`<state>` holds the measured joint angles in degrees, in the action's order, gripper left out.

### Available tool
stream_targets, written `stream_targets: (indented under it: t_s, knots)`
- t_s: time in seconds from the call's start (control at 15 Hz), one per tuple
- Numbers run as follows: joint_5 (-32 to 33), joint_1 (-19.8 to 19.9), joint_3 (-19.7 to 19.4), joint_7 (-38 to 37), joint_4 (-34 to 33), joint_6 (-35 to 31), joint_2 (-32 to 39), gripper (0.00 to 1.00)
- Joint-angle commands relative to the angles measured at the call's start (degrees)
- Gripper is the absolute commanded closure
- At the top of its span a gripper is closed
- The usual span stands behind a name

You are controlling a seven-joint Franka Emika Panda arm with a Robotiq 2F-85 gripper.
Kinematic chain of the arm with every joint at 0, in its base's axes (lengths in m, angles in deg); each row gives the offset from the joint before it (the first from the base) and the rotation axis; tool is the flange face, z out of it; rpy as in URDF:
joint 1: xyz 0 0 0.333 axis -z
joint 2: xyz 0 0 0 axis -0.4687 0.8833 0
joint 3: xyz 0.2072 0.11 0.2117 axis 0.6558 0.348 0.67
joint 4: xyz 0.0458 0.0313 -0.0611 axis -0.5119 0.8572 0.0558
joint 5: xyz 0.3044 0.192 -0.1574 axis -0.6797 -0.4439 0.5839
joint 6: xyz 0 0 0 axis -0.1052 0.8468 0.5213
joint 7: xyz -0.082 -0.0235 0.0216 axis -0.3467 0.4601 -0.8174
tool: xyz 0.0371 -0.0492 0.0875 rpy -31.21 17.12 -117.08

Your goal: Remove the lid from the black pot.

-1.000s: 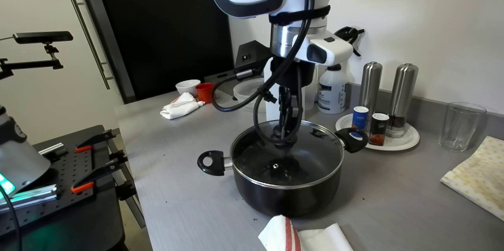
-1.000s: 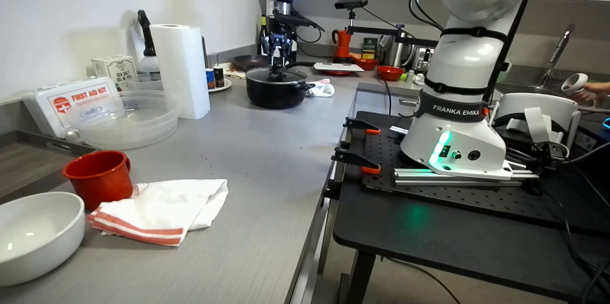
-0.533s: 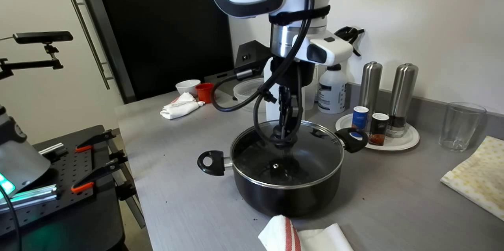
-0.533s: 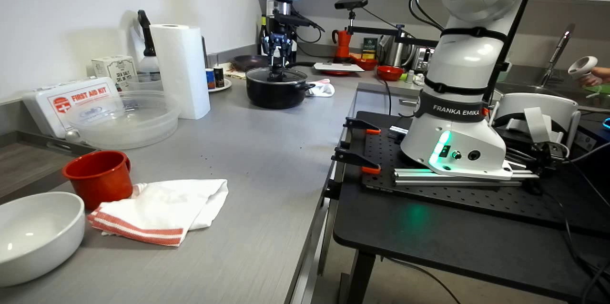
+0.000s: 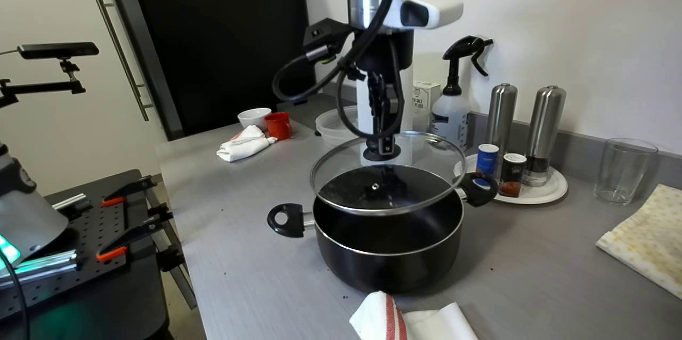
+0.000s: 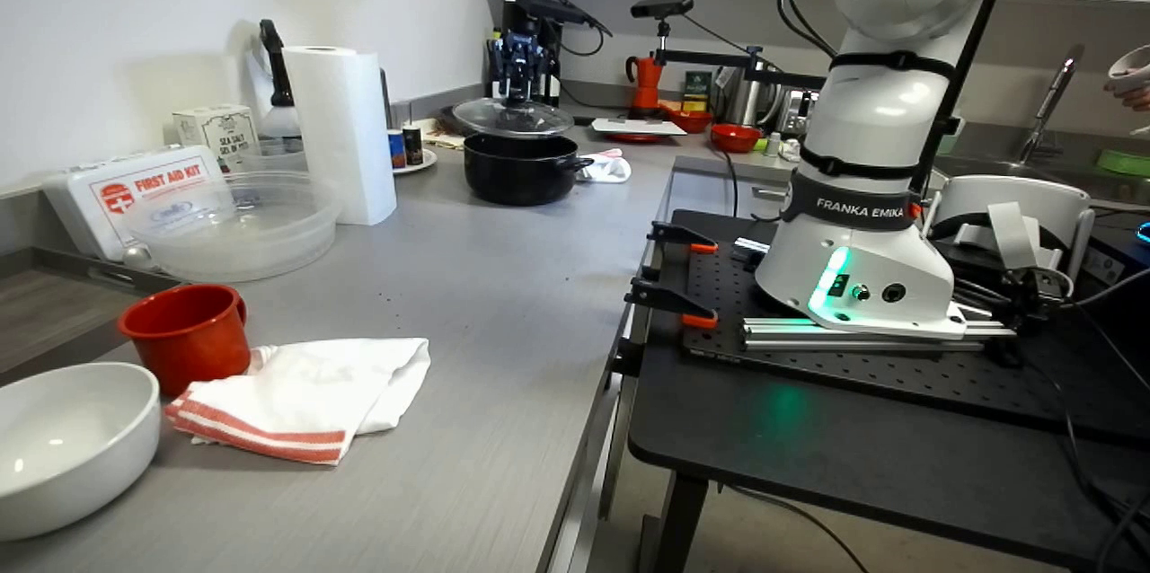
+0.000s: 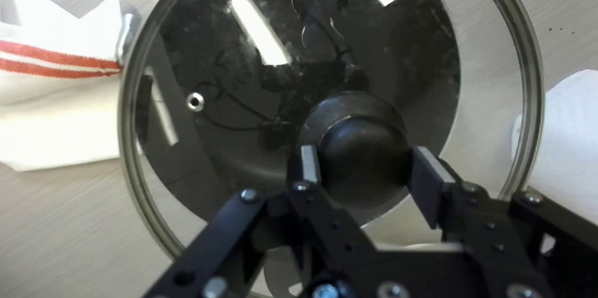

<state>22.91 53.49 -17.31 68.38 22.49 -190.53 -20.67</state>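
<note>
The grey countertop [image 6: 503, 286] formed the broadest surface, and the white, black-banded robot arm [image 6: 880, 133] stood beside it and extended over it. The wide black two-handled pot [image 5: 389, 270] rested upright on the countertop, its open mouth partly visible in an exterior view. Directly above the pot hung the round clear-glass lid [image 5: 391, 177] with its steel rim; in both exterior views it was roughly level and held clear of the pot, most plainly at the near side. A folded white cloth with red stripes [image 5: 413, 318] lay just beside the pot. Near one pot handle was a round white plate [image 5: 559, 189], on which a tall cylindrical steel mill [image 5: 547, 121] stood upright. The black two-fingered gripper [image 7: 366, 165] pointed downward over the lid. In the wrist view its grey-faced fingers [image 7: 310, 165] stood on opposite sides of the rounded black knob [image 7: 364, 148] at the lid's centre, clamped on it, so that the lid was borne by this grip alone. The smallest feature was the metal-ringed vent [image 7: 195, 102], set in the glass between knob and rim.
</note>
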Motion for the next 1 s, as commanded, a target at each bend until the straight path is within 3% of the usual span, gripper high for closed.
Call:
stream_targets:
  t_s: [0.0, 0.33, 0.93]
  knots:
    - [3.1, -2.4, 0.2, 1.8, 9.4, -2.8, -10.2, 0.75]
    - [8.2, -7.0, 1.1, 1.6, 17.1, -3.8, -16.5, 0.75]
    - [16.9, -16.9, 6.2, -0.4, 29.3, -6.6, -21.6, 0.75]
